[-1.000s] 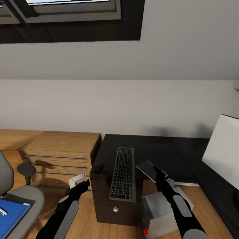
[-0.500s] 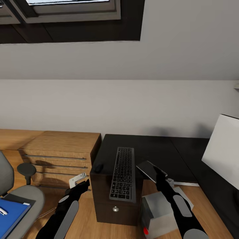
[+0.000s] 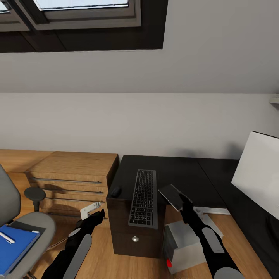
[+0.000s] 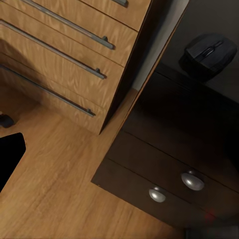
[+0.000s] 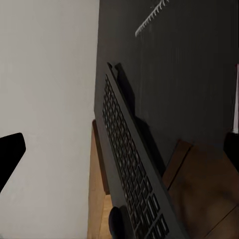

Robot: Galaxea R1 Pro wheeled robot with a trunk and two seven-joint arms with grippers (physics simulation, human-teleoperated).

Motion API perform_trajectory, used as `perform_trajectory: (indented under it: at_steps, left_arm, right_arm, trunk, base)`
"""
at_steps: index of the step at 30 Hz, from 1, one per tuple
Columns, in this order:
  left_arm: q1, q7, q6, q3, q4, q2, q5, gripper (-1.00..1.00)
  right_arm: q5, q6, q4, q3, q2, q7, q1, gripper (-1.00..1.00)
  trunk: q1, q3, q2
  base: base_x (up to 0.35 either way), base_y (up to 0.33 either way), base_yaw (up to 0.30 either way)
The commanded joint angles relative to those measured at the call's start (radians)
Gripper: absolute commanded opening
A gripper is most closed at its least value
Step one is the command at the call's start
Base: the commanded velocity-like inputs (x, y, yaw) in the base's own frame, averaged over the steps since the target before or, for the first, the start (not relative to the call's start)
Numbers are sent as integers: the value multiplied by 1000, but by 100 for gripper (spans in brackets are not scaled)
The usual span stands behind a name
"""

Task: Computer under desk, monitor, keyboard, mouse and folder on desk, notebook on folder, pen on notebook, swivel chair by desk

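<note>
Currently the right end effector (image 3: 185, 204), open and empty, hovers just right of the keyboard (image 3: 143, 197), whose long axis runs front to back on the desk (image 3: 182, 172). Left end effector (image 3: 97, 215): closure unclear; nearer the mouse (image 3: 115, 191).

Ahead of me a plain pale wall (image 3: 155, 120) meets a sloped ceiling with a dark-framed skylight (image 3: 77, 15) letting in daylight. To my left a light wooden dresser (image 3: 73, 176) with long bar handles (image 4: 64, 59) stands against the wall. The floor (image 3: 100, 255) is warm wood planking.
</note>
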Motion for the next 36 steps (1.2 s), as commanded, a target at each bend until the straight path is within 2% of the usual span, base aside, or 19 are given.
perform_trajectory:
  at_steps: [1,28,36]
  left_arm:
    - [-1,8,2,-1,-1,0,7,100]
    - [-1,8,2,0,-1,1,7,100]
    - [-1,8,2,0,-1,1,9,100]
  right_arm:
    - [-6,9,0,-6,1,2,-1,100]
    - [-5,9,0,-6,1,2,-1,100]
    - [-5,9,0,-6,1,2,-1,100]
  trunk:
    - [0,-1,-1]
    - [0,-1,-1]
    - [0,-1,-1]
  base:
    - [-8,0,0]
    - [-2,0,0]
    - [-221,0,0]
